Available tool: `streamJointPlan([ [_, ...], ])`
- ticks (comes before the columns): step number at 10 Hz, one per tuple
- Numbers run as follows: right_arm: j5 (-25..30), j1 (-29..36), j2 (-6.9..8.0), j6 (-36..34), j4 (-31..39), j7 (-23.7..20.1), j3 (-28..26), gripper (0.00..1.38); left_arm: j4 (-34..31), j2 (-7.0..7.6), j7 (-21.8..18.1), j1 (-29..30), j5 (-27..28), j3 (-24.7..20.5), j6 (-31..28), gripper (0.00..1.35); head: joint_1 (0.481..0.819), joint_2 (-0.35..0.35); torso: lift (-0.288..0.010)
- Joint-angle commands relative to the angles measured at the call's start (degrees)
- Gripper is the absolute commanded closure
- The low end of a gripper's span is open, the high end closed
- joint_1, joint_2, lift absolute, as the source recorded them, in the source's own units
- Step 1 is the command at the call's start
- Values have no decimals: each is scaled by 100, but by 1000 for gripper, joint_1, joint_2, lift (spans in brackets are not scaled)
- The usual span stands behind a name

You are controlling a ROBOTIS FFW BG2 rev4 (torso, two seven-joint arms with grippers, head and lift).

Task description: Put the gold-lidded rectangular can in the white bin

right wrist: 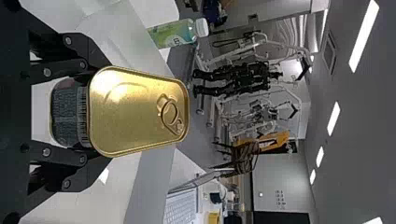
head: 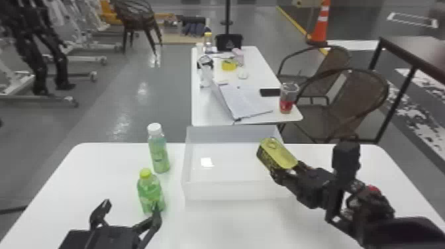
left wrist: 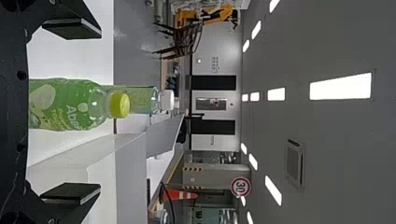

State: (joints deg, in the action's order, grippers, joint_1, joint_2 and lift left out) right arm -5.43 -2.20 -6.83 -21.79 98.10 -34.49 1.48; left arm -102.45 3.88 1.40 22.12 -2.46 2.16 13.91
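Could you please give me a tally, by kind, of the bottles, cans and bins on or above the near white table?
Green plastic bottles: 2
Gold-lidded rectangular metal can: 1
White rectangular plastic bin: 1
Total: 4

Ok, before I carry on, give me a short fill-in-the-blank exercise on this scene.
The right gripper is shut on the rectangular ____.
Choosing between open and shut, the left gripper is ____.
In the head view, both bottles stand to the ____ of the white bin.
The nearer bottle has a yellow cap, while the farther bottle has a ____ one.

Missing words: can; open; left; white.
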Motion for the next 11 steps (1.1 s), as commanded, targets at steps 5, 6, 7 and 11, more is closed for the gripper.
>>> streamJointPlan([
  [5,7,-1036,68,614,-1874,21,257,1059,32,69,0,-59,-44,65,-29,142,549,0,-100],
  [6,-28,-1195,77,729,-2164,74,336,1059,41,69,0,-68,-52,74,-29,142,549,0,-100],
  [7,-72,-1432,94,790,-2366,100,380,1061,41,78,0,-76,-52,74,-29,142,549,0,-100],
  [11,-283,-2021,156,386,-2691,232,406,1061,94,166,0,-129,-140,144,-64,142,549,0,-100],
])
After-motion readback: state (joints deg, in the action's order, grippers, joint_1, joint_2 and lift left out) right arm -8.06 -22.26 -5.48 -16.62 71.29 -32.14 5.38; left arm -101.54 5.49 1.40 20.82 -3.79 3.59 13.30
